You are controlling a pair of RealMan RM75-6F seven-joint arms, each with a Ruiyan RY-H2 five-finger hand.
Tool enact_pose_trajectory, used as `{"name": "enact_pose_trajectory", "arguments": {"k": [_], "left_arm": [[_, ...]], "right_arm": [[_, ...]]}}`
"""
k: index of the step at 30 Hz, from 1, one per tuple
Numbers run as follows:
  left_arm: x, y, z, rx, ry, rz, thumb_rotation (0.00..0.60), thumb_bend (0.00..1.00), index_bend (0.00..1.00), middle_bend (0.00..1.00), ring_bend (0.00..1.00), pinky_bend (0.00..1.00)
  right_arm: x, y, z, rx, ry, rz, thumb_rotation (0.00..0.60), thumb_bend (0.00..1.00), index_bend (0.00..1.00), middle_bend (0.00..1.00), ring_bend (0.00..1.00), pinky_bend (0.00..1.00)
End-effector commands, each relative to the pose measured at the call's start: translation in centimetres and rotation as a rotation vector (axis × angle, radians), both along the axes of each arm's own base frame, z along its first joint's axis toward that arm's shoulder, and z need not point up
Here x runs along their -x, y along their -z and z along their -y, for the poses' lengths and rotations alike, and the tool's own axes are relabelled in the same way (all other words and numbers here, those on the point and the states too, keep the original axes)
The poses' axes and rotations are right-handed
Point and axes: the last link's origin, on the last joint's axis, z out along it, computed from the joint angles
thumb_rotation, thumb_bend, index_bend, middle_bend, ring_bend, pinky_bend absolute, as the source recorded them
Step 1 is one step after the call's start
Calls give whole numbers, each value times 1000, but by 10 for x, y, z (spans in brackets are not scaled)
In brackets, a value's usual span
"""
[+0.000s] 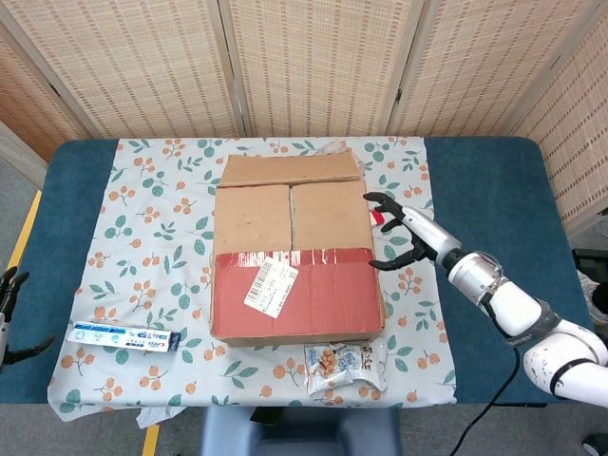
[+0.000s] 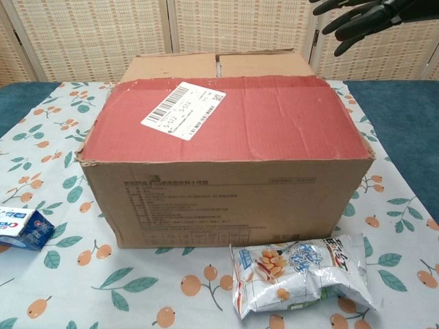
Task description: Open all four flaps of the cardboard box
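Brown cardboard box [image 1: 291,249] — red flap [image 1: 296,293], white tablecloth [image 1: 157,237] — orange-fruit-and-leaf print

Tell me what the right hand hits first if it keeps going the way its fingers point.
Probably the cardboard box: the right hand, open, points at its right top edge near the red flap. Its height above the box is unclear, so it might pass over.
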Motion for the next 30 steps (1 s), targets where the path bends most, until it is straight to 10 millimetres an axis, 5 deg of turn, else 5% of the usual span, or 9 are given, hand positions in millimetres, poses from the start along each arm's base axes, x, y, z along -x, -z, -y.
{"name": "enact_pose_trajectory", "arguments": {"k": [1,15,30], "left_arm": [[0,0,0,-2,-2,3,600,216,0,0,0,0],[2,-4,5,-15,-2,20,600,216,0,0,0,0],[3,-3,3,-12,-10,19,600,216,0,0,0,0]], "right_arm": [[9,8,2,-77,82,142,600,257,0,17,119,274],[16,36,13,-175,-42,219,600,258,0,20,122,275],[24,32,30,-189,-88,214,600,258,0,20,122,275]]}}
